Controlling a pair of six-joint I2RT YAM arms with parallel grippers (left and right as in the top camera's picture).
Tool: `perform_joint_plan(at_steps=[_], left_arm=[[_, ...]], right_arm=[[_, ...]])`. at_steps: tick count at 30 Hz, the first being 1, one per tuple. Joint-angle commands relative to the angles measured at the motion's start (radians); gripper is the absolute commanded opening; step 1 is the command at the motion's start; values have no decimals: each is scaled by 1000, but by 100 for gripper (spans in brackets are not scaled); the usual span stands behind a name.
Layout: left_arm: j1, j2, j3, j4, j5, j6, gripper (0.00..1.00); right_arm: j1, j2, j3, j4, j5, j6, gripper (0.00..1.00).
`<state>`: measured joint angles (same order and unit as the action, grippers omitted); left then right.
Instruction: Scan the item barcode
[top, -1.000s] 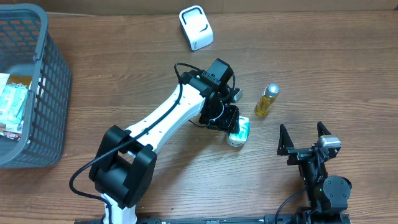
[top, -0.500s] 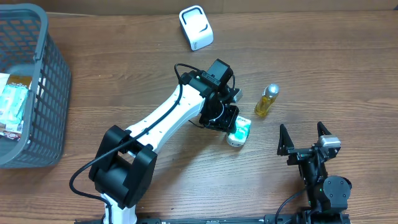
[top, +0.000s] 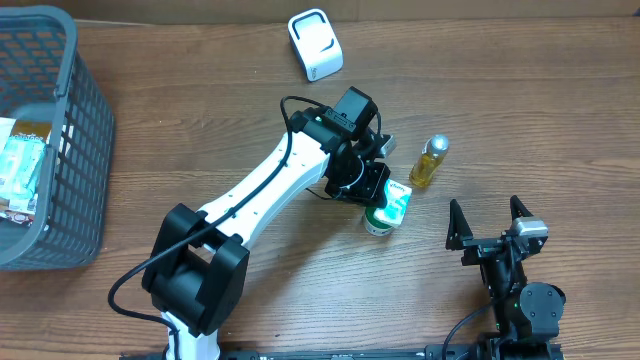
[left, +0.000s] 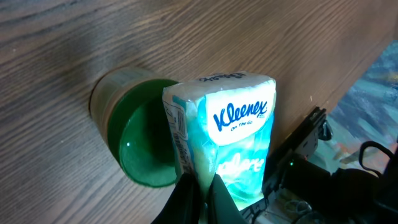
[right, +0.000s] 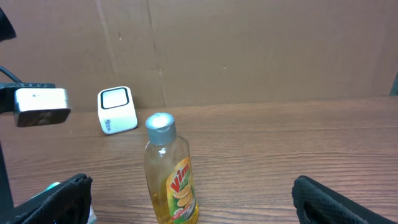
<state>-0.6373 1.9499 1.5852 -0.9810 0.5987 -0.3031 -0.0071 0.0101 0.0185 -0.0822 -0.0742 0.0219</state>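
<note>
where the left gripper (top: 378, 188) reaches over the middle of the wooden table (top: 200, 120), its jaws are pinched tight on one end of a kleenex tissue pack (top: 398, 198). in the left wrist view the pack's turquoise printed face is towards the camera, and it partly covers the green lid of a jar (left: 134, 146) standing on the table. fine print down the pack's narrow side may be the barcode, but it is too small to read. a yellow bottle (top: 428, 162) stands upright near the pack. the white scanner (top: 315, 45) sits well apart at the far edge. the right gripper (top: 487, 212) rests near the table's front edge, jaws spread wide and holding nothing. a grey basket (top: 80, 130) is at the far left.
</note>
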Motion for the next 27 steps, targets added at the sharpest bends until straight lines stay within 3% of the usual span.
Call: perform_joint_plan(at_steps=[1,8,13,18,27], left_arm=[[32,-63,24,-10,23,19,4],[129,-140,24,-72,-70,45,4],[173,-175,24,-183,-355,38,4],[162,-172,20,-280,-651,-51,4],[33,-171,-3,-329,-1047,-244,4]], right_arm=[[-3,-7,-11,5,2,-8,100],[-3,-7,-11,5,2,-8,100],[-3,-7,-11,5,2,-8,100],[-3,-7,-11,5,2,-8,100],[-3,-7,-11,5,2,-8,100]])
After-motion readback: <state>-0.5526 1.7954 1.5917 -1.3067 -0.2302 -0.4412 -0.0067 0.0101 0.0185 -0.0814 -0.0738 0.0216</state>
